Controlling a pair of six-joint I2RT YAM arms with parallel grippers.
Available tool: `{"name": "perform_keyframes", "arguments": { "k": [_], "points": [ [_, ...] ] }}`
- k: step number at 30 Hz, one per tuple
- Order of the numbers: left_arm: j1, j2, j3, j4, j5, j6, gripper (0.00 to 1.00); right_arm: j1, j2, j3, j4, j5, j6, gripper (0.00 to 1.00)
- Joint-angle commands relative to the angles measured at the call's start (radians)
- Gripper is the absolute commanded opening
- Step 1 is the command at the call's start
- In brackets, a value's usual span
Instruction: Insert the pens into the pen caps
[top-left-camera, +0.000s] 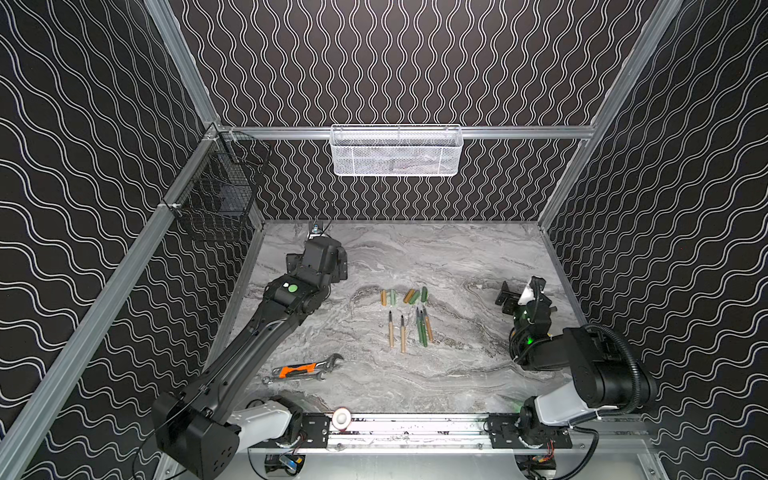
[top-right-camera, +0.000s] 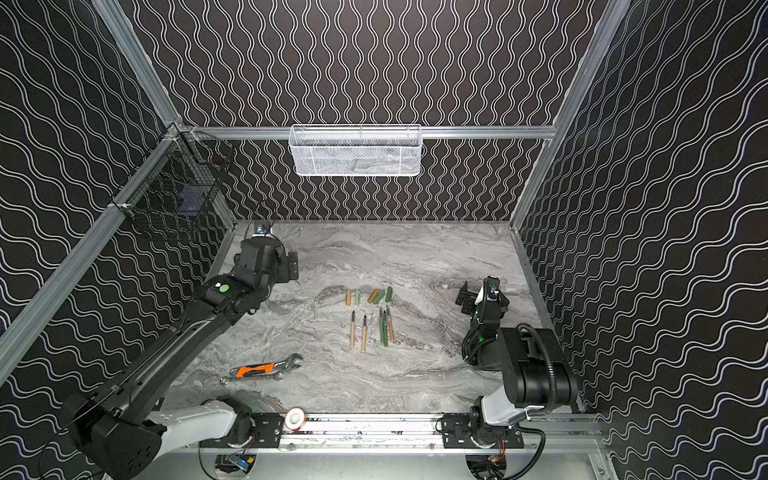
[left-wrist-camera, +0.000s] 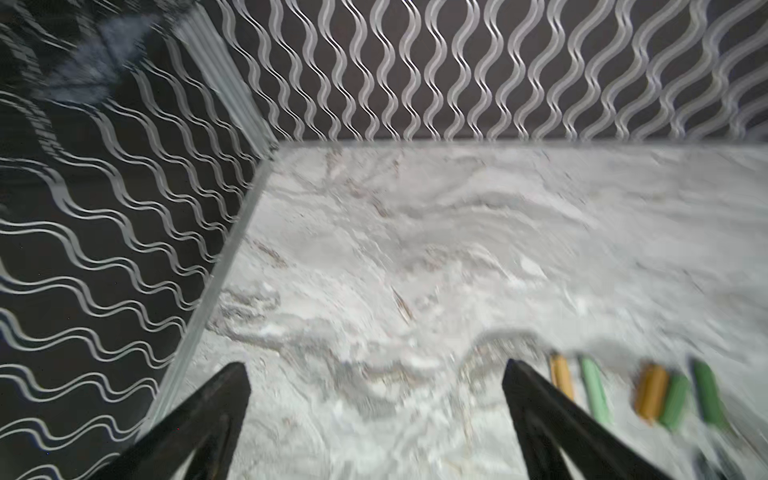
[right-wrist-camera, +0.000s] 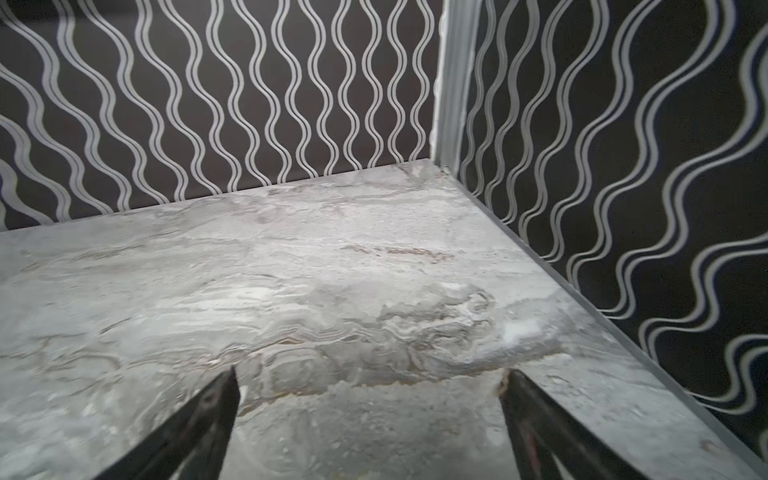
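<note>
Right pincer (right-wrist-camera: 370, 399) gapes over bare marble tabletop (right-wrist-camera: 332, 270) near corner

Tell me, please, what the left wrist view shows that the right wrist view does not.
Only the left wrist view: five pen caps, tan and green, lying on the table beside the open left tool. Only the right wrist view: the open right tool over a stretch of marble with nothing lying on it. Both: the same grey marble table, dark wavy-patterned walls, and a tool spread wide with nothing between its fingers.
</note>
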Motion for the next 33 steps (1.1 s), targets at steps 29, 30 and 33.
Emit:
{"name": "perform_keyframes", "arguments": {
  "k": [29,30,33],
  "points": [
    [-0.001,-0.222,-0.195,-0.066,0.618,0.191,0.99,0.283,-0.23,0.422,-1.103,-0.07,0.086,1.0],
    [0.0,-0.232,-0.2,-0.062,0.61,0.189,0.99,0.302,-0.234,0.434,-1.141,-0.09,0.103,0.99],
    [-0.001,-0.247,-0.211,-0.063,0.589,0.183,0.99,0.366,-0.234,0.454,-1.216,-0.132,0.135,0.97]
  ]
}}
